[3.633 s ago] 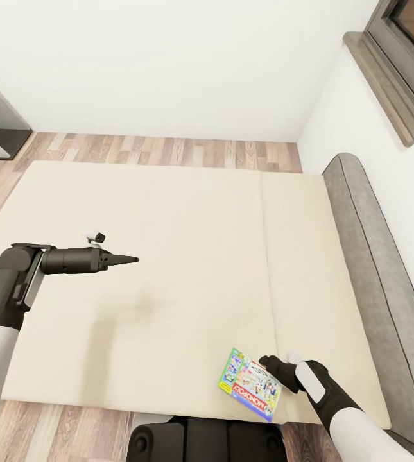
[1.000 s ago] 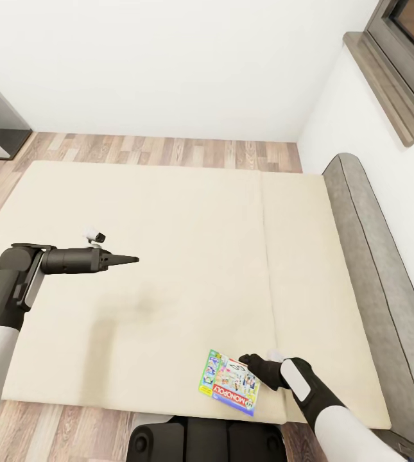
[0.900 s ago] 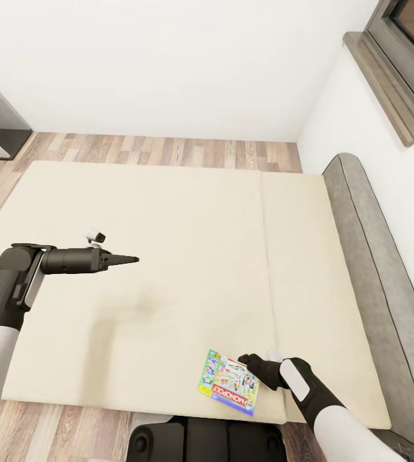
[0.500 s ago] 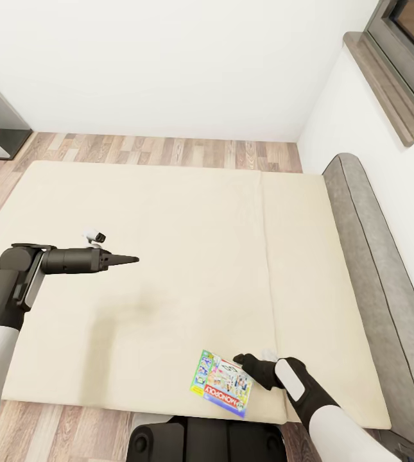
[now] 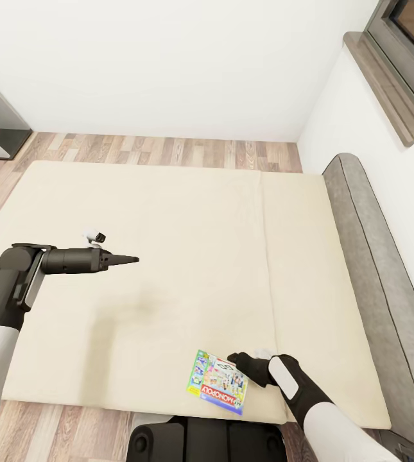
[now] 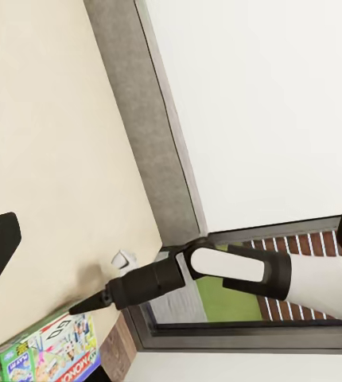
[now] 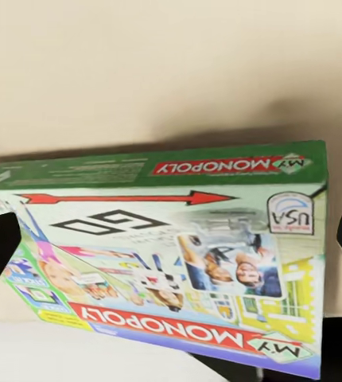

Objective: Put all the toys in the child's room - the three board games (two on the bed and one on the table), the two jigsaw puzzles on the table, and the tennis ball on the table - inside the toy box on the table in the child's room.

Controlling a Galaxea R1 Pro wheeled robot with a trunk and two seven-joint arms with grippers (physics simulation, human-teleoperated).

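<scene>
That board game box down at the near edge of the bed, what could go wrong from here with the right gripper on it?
1. The board game lies close to the bed's near edge, and the right gripper seems to be at its side rather than clamped on it. Another push could tip it onto the floor.
2. The box is thin and flat on a soft mattress, so the fingers may struggle to get under it and could slip off.

The board game (image 5: 217,383) looks like a smooth printed cardboard box with a soft shine. The mattress (image 5: 187,269) looks like plain matt beige cloth. The headboard (image 5: 377,276) looks like rough grey cloth. The floor (image 5: 162,149) is wood planks. The right gripper (image 5: 235,357) and left gripper (image 5: 128,259) look like dark matt plastic
</scene>
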